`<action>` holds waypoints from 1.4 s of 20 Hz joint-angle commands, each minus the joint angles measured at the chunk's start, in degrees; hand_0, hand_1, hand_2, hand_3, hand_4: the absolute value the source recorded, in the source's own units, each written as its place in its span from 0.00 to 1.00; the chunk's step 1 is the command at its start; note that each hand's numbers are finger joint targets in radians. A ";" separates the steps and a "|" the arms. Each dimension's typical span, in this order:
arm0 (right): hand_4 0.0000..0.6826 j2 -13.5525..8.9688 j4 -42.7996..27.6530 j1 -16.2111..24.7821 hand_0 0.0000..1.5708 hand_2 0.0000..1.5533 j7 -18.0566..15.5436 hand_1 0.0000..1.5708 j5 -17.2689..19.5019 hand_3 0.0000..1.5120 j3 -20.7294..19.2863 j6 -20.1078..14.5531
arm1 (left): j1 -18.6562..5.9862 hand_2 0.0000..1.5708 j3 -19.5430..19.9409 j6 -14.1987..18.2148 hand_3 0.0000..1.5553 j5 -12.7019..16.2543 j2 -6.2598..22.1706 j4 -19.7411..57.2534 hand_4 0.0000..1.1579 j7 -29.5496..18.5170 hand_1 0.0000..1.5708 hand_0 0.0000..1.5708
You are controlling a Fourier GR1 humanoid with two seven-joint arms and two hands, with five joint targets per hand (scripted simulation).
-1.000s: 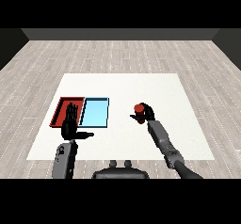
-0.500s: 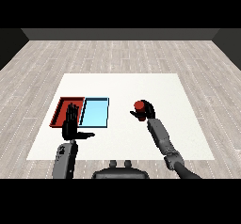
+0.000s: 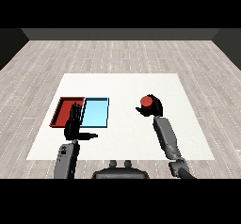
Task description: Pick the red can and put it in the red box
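1. The robot's right hand (image 3: 153, 107) is curled round the small red cylindrical can (image 3: 146, 100) on the right half of the white table (image 3: 188, 138) — thumb on the near-left side, fingers round the far-right side, the can's red top showing above them.

2. Compared with a second ago, the right hand and can have moved to the right and farther back; the forearm has shifted to the right too. Whether the can has left the tabletop cannot be told from this view.

3. What that means for the task, as a judgement: the grasp looks to be in place, and the carry has barely begun — if at all.

4. The shallow red tray (image 3: 62, 111) lies well to the left, touching the light blue tray (image 3: 96, 112) on its right side. The can must cross over the blue tray to reach it.

5. The left hand (image 3: 73, 125) stands near the front edge of the two trays with fingers straight up and thumb pointing right, holding nothing. It has shifted a little to the right since the earlier frames.
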 commanded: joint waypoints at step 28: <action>0.91 5.35 -32.37 10.54 0.92 0.92 2.08 0.92 1.41 0.92 22.22 -17.60 | -11.46 0.00 -20.24 13.79 0.00 -4.37 -1.42 10.37 0.00 11.85 0.00 0.00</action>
